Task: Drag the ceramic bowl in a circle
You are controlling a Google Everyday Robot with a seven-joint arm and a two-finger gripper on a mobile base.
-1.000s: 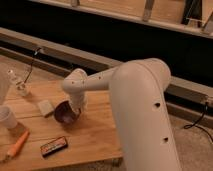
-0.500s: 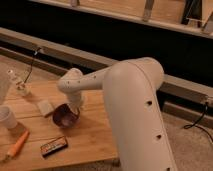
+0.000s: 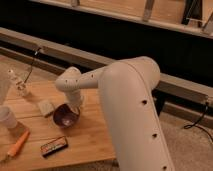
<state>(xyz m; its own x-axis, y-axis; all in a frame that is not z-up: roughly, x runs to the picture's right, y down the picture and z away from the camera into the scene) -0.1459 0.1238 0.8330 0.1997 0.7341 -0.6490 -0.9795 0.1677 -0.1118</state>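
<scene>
Pincer point(image 3: 75, 106) is down at the far-right rim of the ceramic bowl point(image 3: 64, 118), hanging off the white arm point(image 3: 127, 105) that fills the right of the view; pincer reads as closed; the wrist hides the fingertips, so whether the rim is actually pinched between them cannot be told.

Bowl sits on the wooden desk point(image 3: 95, 142), left of centre; pale block point(image 3: 46, 107) just beside it on the left, not clearly touching; white cup point(image 3: 6, 118) further left, apart; orange carrot-like item point(image 3: 19, 144) and dark snack packet point(image 3: 54, 146) lie nearer the front edge; clear bottle point(image 3: 19, 86) stands at the back left.

What changed: a second ago the wrist stood at nearly the same height over the bowl; the fingers have since shut; the big arm link has swung slightly left; bowl is in practically the same spot as before, block and cup too.

Meaning: this looks like contact or grasp just made, circle not yet begun; the next move is probably the drag itself; the risk is that the block close on the left gets shoved if the loop goes that way; the rim could also slip on the glossy glaze.
</scene>
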